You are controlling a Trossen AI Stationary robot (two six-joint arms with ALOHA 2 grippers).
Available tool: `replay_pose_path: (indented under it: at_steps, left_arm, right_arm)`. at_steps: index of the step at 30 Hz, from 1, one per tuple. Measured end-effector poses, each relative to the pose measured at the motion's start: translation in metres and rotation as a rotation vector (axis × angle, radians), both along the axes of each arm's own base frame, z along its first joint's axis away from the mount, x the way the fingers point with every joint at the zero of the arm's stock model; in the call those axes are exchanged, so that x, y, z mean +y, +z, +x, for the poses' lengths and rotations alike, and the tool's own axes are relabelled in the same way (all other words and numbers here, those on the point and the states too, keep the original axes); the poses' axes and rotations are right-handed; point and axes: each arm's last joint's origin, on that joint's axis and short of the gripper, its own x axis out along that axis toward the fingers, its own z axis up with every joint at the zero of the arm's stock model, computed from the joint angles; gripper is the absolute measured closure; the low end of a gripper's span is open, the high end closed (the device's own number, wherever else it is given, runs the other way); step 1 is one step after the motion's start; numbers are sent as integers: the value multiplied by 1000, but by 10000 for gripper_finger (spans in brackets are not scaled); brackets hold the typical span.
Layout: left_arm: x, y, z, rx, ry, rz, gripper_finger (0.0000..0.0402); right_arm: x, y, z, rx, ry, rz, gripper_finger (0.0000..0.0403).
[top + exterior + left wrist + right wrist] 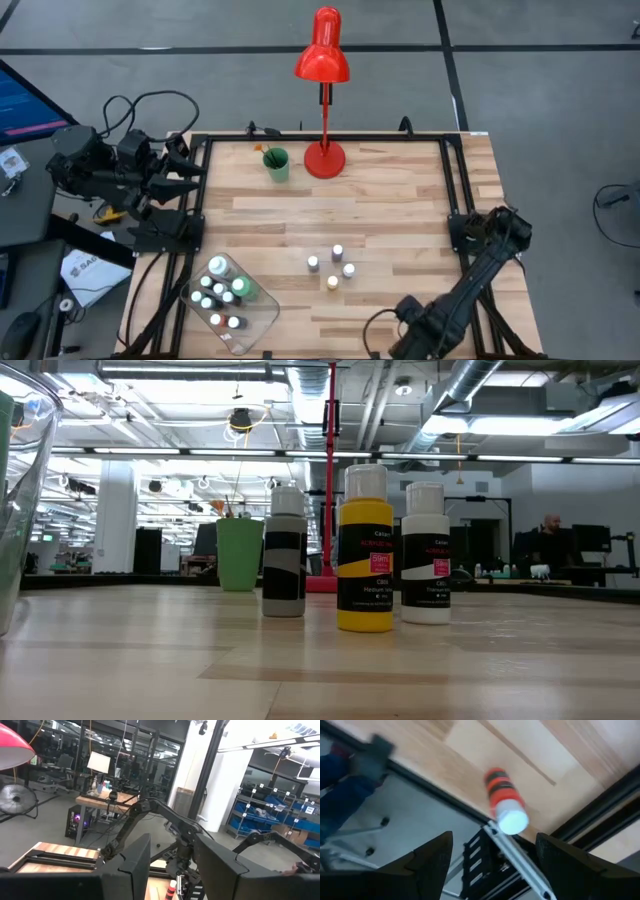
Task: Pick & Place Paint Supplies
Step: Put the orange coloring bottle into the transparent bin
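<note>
Right gripper (492,857) open, empty, off surface (400,215) edge nr orange bottle (504,800); left gripper (172,865) part-open, empty.

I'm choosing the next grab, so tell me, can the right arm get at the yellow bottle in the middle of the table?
Probably yes. The yellow bottle stands upright on bare wood, and the right gripper is open by the table's edge. The neighbouring bottles stand close and may crowd the fingers.
</note>
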Motion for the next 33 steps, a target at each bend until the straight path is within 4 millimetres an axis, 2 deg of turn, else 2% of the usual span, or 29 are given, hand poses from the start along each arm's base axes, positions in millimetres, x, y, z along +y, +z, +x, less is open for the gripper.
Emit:
replay_pose_path:
  at_steps: [6, 13, 19, 23, 30, 33]
  left_arm:
    - [0, 0, 0, -5, 5, 6, 261]
    - [0, 0, 0, -5, 4, 6, 261]
    - [0, 0, 1, -3, 4, 6, 261]
    - [-1, 0, 2, -1, 4, 7, 261]
    - [-2, -1, 6, 11, 14, 9, 261]
    - [-2, -1, 6, 11, 14, 10, 261]
  right_arm:
    - [3, -24, -12, 37, -5, -50, 122]
    - [13, -57, -14, -18, -6, 48, 122]
    - [13, -65, -20, -4, -21, 24, 131]
    - [12, -65, -19, -5, -18, 25, 169]
    - [12, -65, -18, -7, 7, 37, 282]
    - [8, -65, -14, -7, 19, 40, 283]
